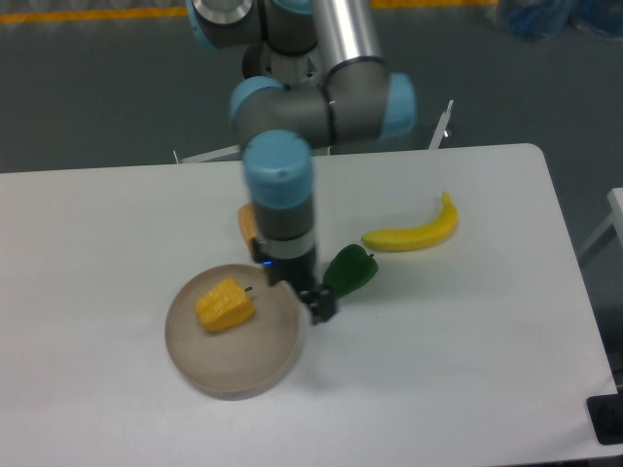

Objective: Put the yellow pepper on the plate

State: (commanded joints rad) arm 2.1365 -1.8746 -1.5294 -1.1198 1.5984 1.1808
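Placement looks done: the yellow pepper [225, 305] lies free on the plate [232, 376], the end effector [319, 304] at the plate's right rim holds nothing, its opening unclear, so only retreat seems left.

Yellow pepper [225, 305] lies on grey-beige plate [232, 371], apparently on side.

My gripper [310, 297] hangs over the plate's [231, 365] right rim, holding nothing, while the yellow pepper [225, 305] lies on the plate, with a green pepper [350, 270] and a banana [414, 230] further right.
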